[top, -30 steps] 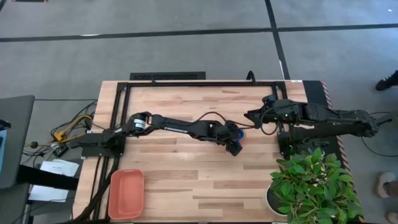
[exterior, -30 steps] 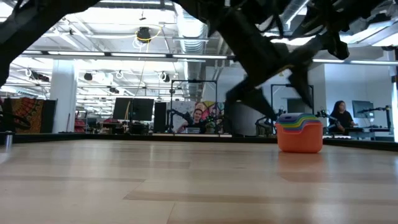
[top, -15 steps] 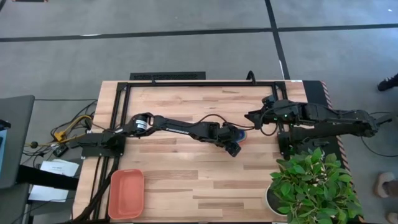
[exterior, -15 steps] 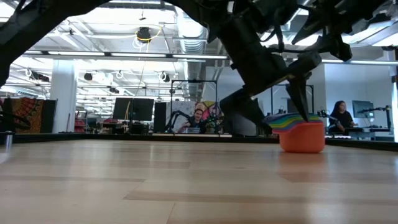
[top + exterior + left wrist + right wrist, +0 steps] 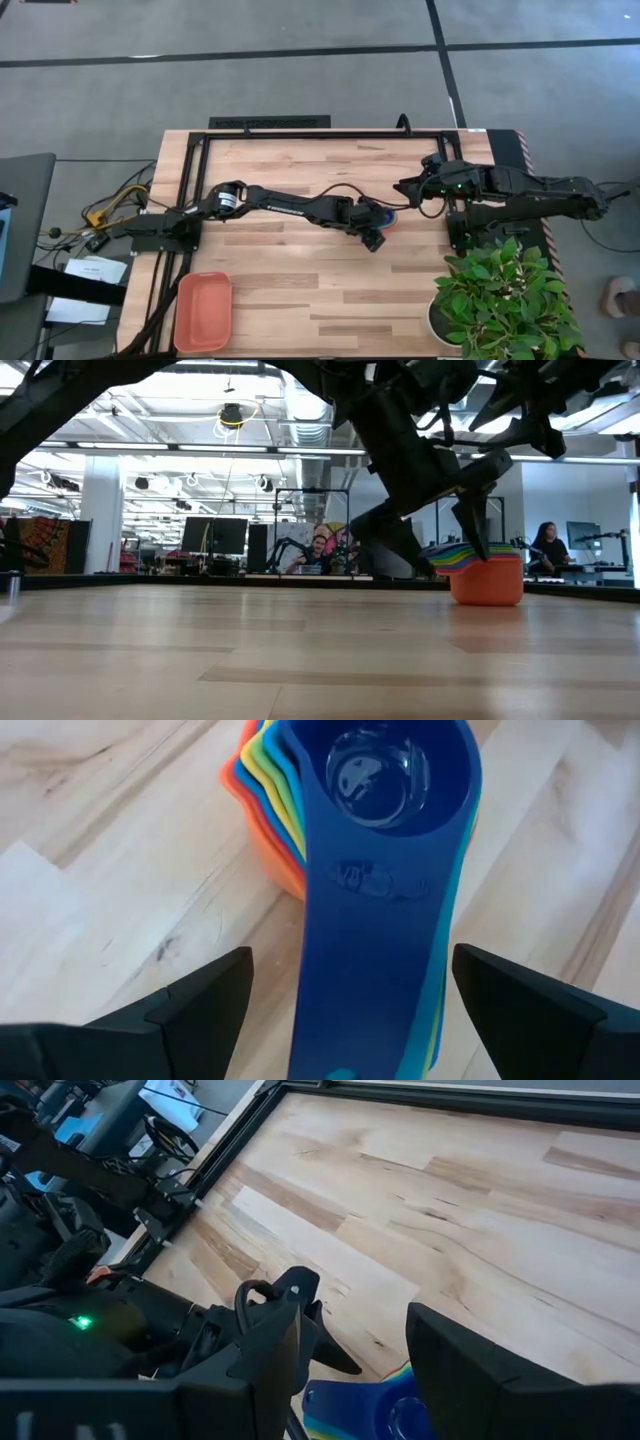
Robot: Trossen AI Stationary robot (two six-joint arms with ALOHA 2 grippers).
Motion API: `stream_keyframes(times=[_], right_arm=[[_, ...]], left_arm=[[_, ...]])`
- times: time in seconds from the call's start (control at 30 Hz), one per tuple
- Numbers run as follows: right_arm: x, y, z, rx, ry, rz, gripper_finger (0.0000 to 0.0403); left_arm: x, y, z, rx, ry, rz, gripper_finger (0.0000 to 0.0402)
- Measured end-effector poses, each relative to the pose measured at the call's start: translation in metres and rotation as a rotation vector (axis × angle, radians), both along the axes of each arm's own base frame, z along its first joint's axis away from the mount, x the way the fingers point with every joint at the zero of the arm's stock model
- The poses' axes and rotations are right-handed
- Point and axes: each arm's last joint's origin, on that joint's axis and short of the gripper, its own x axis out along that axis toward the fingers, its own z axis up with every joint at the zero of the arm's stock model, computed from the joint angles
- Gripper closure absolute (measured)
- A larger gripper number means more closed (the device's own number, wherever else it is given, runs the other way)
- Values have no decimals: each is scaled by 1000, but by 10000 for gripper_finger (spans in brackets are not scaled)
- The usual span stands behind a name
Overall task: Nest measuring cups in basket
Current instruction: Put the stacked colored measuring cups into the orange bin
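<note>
The measuring cups (image 5: 385,780) stand nested in one stack on the table, dark blue on top and coral at the bottom (image 5: 486,582). Their stacked handles (image 5: 375,970) point toward my left gripper (image 5: 350,955). That gripper is open, one finger on either side of the handles, with a gap on both sides. In the high view the stack (image 5: 388,214) lies right of the table's middle, with my left gripper (image 5: 375,235) just on its left side. My right gripper (image 5: 403,190) hovers open just beyond the stack, toward the far right. The salmon basket (image 5: 203,311) sits at the near left corner.
A potted plant (image 5: 505,300) fills the near right corner. A black frame rail (image 5: 320,133) runs along the far edge and another down the left side. Bare wood lies between the stack and the basket. People sit in the room beyond the table (image 5: 548,545).
My left gripper has come down and a little toward the table's left, closing in on the stack until its open fingers stand around the handles. My right arm has kept still.
</note>
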Motion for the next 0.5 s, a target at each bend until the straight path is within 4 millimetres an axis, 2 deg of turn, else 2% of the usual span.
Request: stream_keyframes(times=[0.5], right_arm=[[0,0,0,1,-1,0,195]], left_arm=[[0,0,-2,23,17,-25,70]])
